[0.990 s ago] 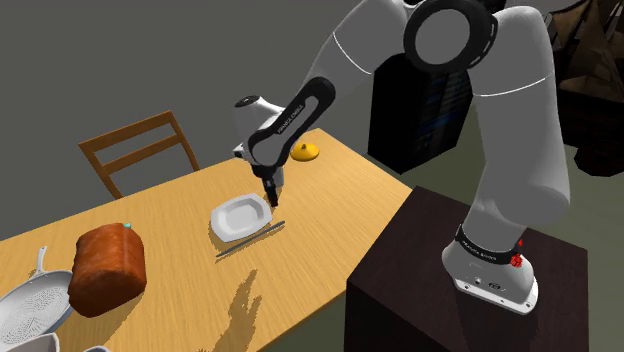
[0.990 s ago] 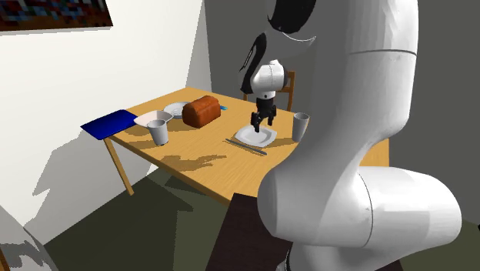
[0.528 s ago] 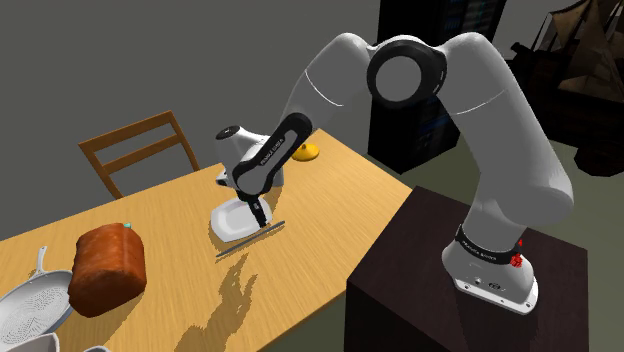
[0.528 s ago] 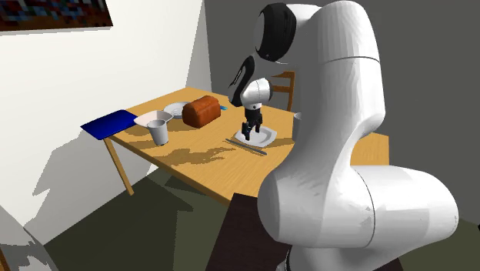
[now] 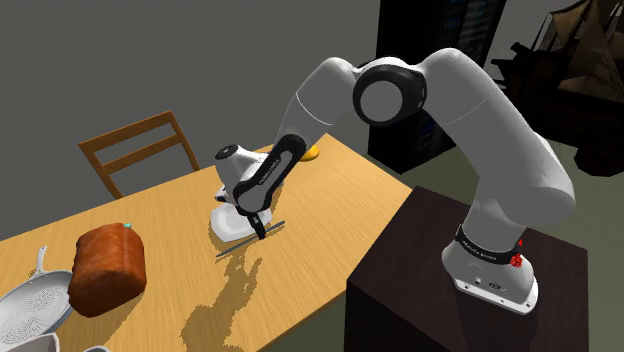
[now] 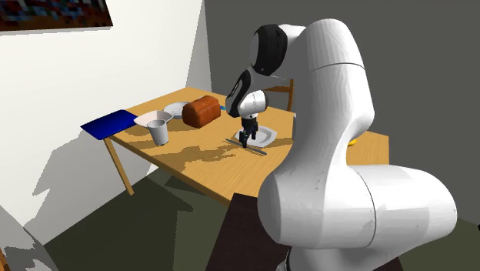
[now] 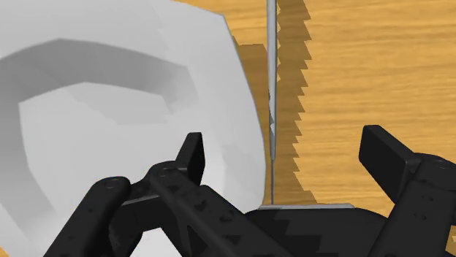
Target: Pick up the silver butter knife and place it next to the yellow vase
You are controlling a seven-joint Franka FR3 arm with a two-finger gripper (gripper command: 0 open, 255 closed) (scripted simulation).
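Since the earlier frames the white arm has folded lower, and its black two-finger gripper (image 5: 262, 232) has come down from above the shallow white square plate (image 5: 225, 222) to the plate's edge that faces the stand. The fingers are spread wide and grip nothing.

In the wrist view, the thin silver butter knife (image 7: 271, 95) lies flat on the wooden table (image 7: 365, 66), just beside the plate (image 7: 109, 87), and runs along its edge. It sits between the two fingers, a little closer to the one hanging over the plate's rim. The other finger is over bare wood beyond the knife.

To do the grasp well, I think the gripper (image 7: 285, 142) should shift slightly away from the plate, so the inner finger does not hit the rim. Then it should go straight down to the table before it closes across the narrow blade.

The small yellow vase (image 5: 311, 152) stands well beyond the plate, near the far side of the table, half hidden by the arm.
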